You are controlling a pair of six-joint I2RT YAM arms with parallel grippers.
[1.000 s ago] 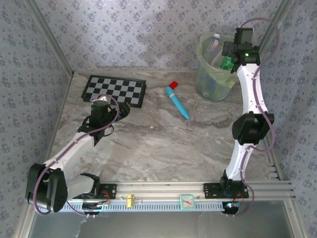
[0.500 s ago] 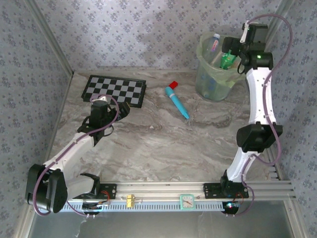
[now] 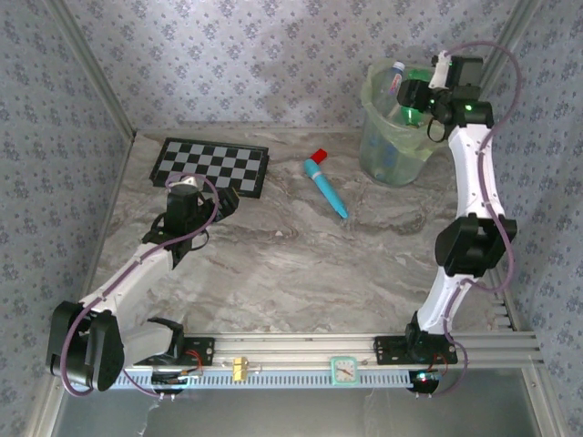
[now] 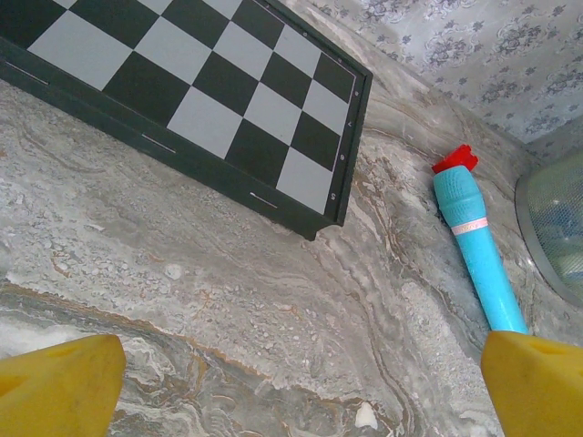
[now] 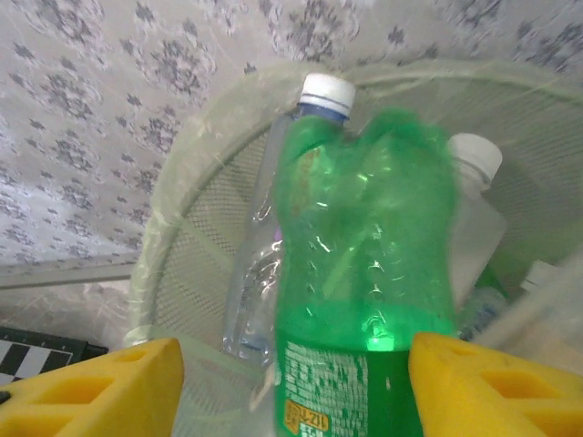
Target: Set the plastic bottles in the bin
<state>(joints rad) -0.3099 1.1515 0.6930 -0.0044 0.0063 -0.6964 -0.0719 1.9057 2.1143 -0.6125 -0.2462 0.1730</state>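
1. The right pincer hangs over the mouth of the bin, which stands at the far right corner of the desk, close to the wallpapered walls.
2. Its yellow fingers are spread partway. In the right wrist view a clear gap shows between the finger on the left of that view and the green bottle.
3. On the other side the finger overlaps the bottle's edge in that view – I cannot tell whether it touches.
4. The green bottle points its lobed base down into the bin, with its labelled part nearest the camera. It looks slightly blurred.
5. Just behind it a clear bottle with a white cap leans against the bin's inner wall, its cap near the rim.
6. Another pale bottle with a white cap sits on the far side of the green one, also inside the bin.
7. From above, bluish shapes show dimly through the bin's translucent wall – too vague to name.
8. The left pincer is spread wide and pinches nothing. It hovers low over bare desk, near the corner of the chessboard.
9. A teal tube with a small red object beside its head lies flat on the desk between the chessboard and the bin, apart from both.
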